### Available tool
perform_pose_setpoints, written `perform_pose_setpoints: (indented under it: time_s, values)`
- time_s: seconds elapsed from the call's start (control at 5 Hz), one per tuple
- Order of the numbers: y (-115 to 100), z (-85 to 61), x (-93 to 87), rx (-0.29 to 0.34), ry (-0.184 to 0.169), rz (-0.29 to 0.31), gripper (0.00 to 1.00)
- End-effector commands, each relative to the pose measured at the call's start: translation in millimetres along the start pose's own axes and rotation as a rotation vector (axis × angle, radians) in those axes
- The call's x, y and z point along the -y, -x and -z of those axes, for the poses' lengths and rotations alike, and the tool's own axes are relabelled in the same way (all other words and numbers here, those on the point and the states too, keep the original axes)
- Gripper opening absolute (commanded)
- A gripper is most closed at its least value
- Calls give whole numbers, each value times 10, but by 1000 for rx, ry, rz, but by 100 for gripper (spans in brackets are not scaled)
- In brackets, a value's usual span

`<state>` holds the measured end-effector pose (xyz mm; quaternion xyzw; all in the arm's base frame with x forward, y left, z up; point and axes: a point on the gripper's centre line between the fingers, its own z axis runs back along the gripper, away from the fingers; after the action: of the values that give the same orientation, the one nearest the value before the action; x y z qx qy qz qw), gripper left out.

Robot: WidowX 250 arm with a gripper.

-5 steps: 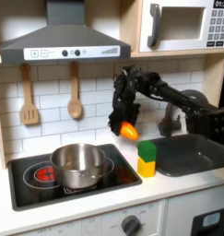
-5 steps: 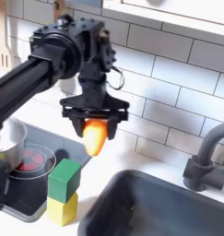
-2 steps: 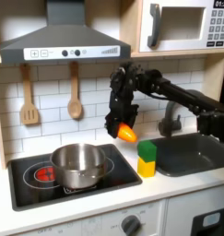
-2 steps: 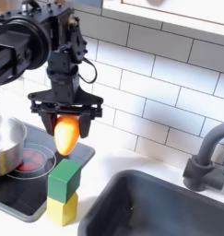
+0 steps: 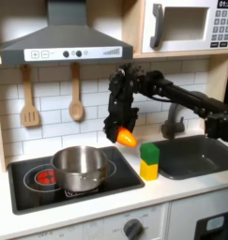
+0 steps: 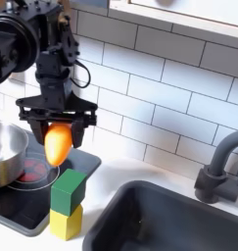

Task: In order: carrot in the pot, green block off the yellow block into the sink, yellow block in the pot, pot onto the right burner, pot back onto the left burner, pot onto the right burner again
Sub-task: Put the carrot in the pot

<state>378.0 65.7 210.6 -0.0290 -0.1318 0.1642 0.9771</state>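
the carrot (image 5: pixel 128 138) hangs point-down, long axis tilted, pinched between the fingers of the gripper (image 6: pixel 58 126) in the air above the stove's right part. the pot (image 5: pixel 79 167) sits in the middle of the stove, lower and to the first exterior view's left. the green block (image 5: pixel 149 153) on the yellow block (image 5: pixel 148 170) stands at the stove's right edge by the sink (image 5: pixel 195 157), clear of that path i judge.

My arm (image 5: pixel 181 97) is matte black, built of jointed segments; my gripper (image 6: pixel 58 120) is black, with two thin fingers.
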Motion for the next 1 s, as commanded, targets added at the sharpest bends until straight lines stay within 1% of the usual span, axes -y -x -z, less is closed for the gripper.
perform_pose_setpoints:
  time_s: [0.0, 0.2, 0.4, 0.6, 0.8]
  values:
    - [-10, -12, -149, -10, -22, -22, 0]
    - [-56, -11, -293, -4, -35, -73, 0]
    - [-32, -28, -407, -9, -48, -116, 0]
    - [-33, -76, -485, 4, -58, -151, 0]
    - [15, -65, -527, -14, -61, -152, 0]
